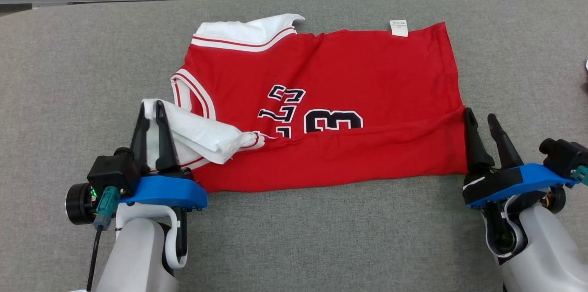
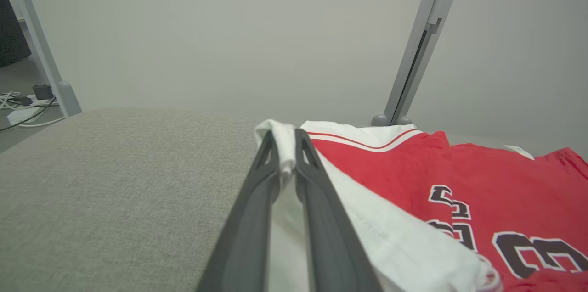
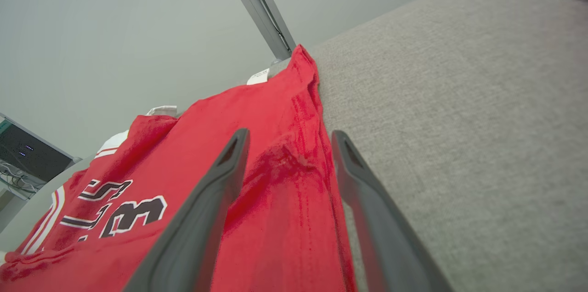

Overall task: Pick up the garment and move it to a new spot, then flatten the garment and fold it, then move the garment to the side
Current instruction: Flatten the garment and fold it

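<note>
Robotics lab or test bay. A wide desk [image 1: 294, 237] covered in grey felt-like cloth stands before plain pale partition panels [image 2: 229, 30], which are held by slim grey metal posts [image 2: 422, 39]. On the bare floor beyond the desk's edge, loose white and black cables [image 2: 18, 103] lie near a post's foot. A dark equipment box [image 3: 27, 154] with small lit dots sits behind the panels. A robot's left tool [image 1: 152, 106] and right tool [image 1: 479, 114], on pale arms with blue mounts, are at the desk.
</note>
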{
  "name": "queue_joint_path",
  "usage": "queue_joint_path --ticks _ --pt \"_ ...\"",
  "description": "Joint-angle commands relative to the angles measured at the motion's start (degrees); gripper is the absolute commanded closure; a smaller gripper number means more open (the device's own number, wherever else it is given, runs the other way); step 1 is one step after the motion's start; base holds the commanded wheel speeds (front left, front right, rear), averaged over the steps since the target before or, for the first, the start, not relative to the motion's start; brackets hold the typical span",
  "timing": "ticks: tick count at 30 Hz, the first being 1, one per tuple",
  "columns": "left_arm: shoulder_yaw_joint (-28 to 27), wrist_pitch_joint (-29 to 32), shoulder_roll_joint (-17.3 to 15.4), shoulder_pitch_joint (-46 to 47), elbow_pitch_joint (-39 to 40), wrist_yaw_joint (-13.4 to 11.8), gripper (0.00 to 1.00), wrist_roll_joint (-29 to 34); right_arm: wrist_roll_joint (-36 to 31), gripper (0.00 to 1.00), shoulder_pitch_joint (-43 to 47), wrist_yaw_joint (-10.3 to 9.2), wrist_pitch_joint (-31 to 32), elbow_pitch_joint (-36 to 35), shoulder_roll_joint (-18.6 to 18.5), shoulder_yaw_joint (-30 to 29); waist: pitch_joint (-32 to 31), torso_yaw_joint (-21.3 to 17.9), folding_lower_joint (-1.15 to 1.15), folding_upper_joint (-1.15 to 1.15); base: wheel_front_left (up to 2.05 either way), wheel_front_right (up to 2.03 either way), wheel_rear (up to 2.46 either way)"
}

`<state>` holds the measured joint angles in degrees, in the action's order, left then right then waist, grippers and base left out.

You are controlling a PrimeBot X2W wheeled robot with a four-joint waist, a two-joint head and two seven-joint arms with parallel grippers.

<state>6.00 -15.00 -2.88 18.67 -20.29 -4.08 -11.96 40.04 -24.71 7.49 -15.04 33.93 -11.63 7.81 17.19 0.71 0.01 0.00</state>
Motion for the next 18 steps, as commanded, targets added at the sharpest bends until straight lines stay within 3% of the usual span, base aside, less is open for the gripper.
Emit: queue_joint_path --ticks 1,10,18 --pt "-0.4 -0.23 -0.04 0.56 0.08 -0.43 0.0 0.09 -1.65 0.0 -0.12 0.0 -0.17 -0.89 0.3 -0.91 -0.04 -0.11 -0.01 0.0 0.0 0.0 0.0" --pt "-0.23 -0.23 -0.01 -5.44 1.76 -1.49 0.0 2.1 -23.95 0.0 6.67 0.0 -0.17 -8.66 2.75 -7.08 -2.62 -0.96 -0.01 0.0 0.0 0.0 0.0" --pt "-0.36 -0.23 -0.06 -12.54 0.64 -1.92 0.0 3.14 -33.17 0.0 14.06 -0.01 -0.17 -11.57 5.76 -8.68 -7.53 -1.31 -0.01 0.0 0.0 0.0 0.0"
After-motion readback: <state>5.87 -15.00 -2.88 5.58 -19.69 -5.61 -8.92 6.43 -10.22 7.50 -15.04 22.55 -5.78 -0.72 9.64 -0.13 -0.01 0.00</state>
